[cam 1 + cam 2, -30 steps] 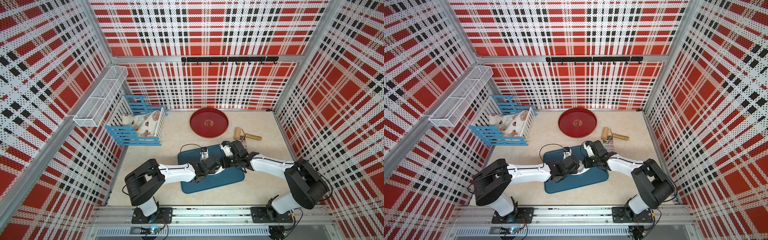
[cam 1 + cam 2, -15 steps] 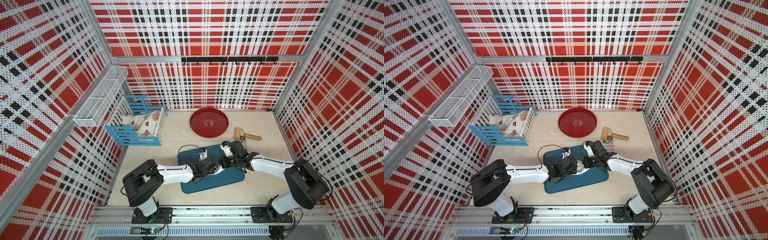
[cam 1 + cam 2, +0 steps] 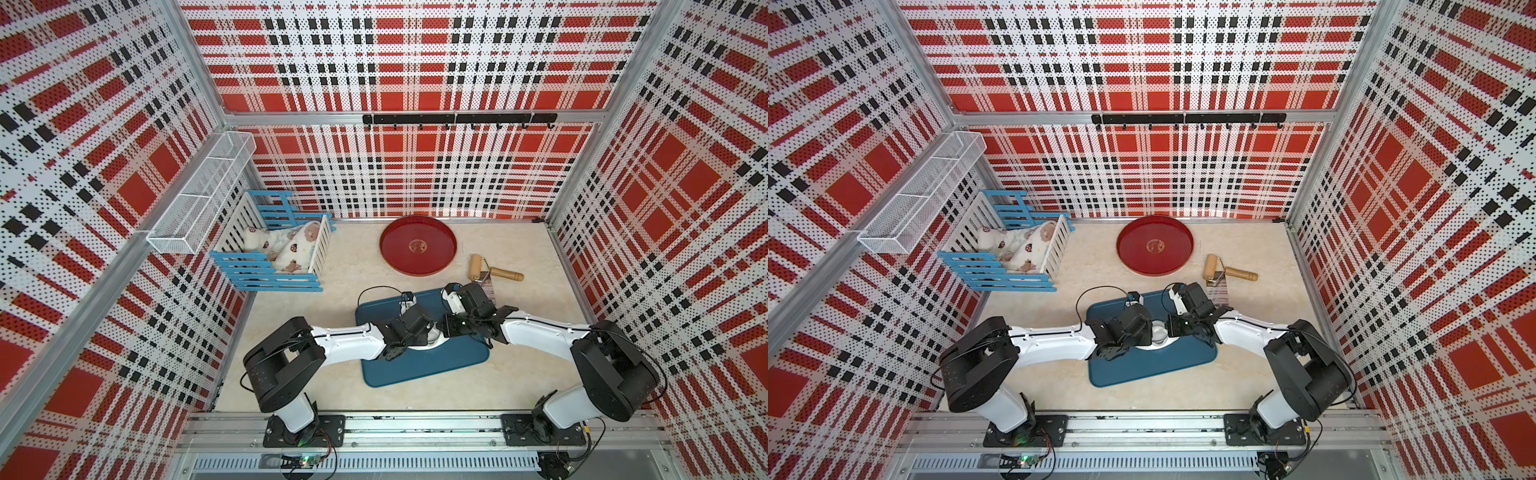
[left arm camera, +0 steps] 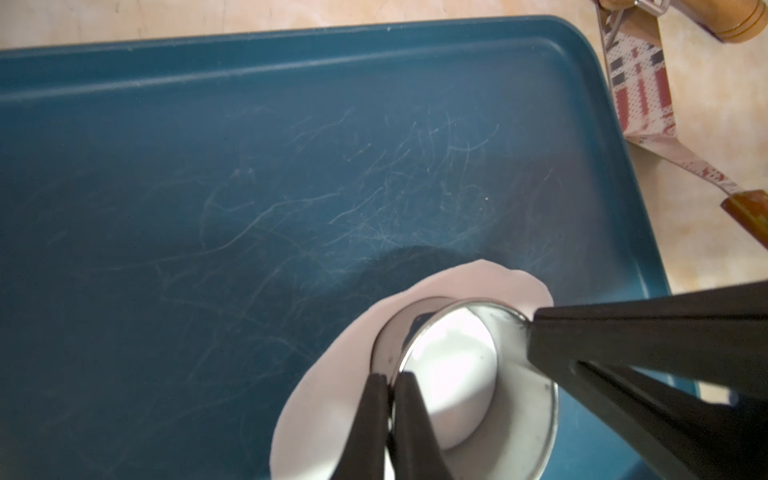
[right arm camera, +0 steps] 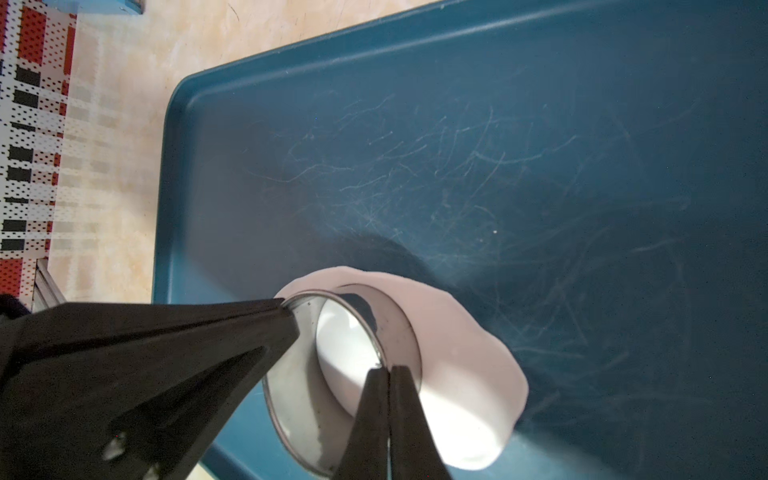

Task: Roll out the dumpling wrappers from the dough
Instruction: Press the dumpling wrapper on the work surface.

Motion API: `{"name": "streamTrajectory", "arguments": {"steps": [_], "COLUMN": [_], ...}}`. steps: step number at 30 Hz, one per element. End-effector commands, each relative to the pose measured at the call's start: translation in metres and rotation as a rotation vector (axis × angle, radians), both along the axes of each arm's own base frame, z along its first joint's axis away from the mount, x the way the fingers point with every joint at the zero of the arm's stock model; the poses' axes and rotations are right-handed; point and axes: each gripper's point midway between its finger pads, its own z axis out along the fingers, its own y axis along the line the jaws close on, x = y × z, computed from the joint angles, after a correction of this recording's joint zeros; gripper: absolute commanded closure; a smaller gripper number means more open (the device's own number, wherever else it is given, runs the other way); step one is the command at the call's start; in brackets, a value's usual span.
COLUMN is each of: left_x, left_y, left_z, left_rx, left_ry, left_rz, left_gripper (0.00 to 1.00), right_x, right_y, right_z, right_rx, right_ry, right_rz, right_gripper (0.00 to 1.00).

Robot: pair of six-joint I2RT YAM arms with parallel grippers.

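Observation:
A flat white sheet of dough [image 4: 328,399] [image 5: 469,395] lies on the blue tray [image 3: 436,365] [image 3: 1142,370]. A small metal ring [image 4: 523,419] [image 5: 291,395] [image 3: 1158,332] stands on it. More white dough [image 4: 453,374] fills the ring; whether that is a cut-free dumpling wrapper I cannot tell. My left gripper [image 4: 390,378] [image 3: 430,332] is shut on one side of the ring's wall. On the opposite side my right gripper [image 5: 388,368] [image 3: 442,328] is shut on the wall too. In both top views the arms hide most of the dough.
A red round plate [image 3: 417,245] sits behind the tray. A wooden roller [image 3: 476,266] and a shiny-bladed scraper [image 3: 488,286] lie at the tray's far right corner. A blue and white crib [image 3: 282,253] stands far left, under a wire basket [image 3: 203,195] on the wall.
Both grippers keep their hold on the ring, which stays at the same spot on the tray. The left arm has shifted only slightly.

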Motion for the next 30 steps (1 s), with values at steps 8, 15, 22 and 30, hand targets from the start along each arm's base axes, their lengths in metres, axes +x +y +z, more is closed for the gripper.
{"name": "streamTrajectory", "arguments": {"steps": [8,15,22,30], "left_x": [-0.018,-0.034,-0.05,-0.058], "left_y": [0.023,0.027,0.022,0.018], "left_z": [-0.033,-0.034,-0.039,-0.04], "left_rx": [0.131,0.124,0.091,0.046], "left_ry": [0.115,0.113,0.138,0.147], "left_rz": [-0.024,0.039,0.075,0.088], "left_gripper": [1.0,1.0,1.0,1.0], "right_x": [-0.054,-0.033,-0.02,-0.015], "right_y": [-0.041,-0.036,-0.025,-0.02], "right_z": [-0.046,-0.041,-0.047,-0.048], "right_rx": [-0.201,-0.248,-0.262,-0.26], "right_ry": [0.219,0.12,0.12,0.125], "right_rz": [-0.015,0.058,0.096,0.105], "right_gripper": [0.97,0.97,0.98,0.98]}}
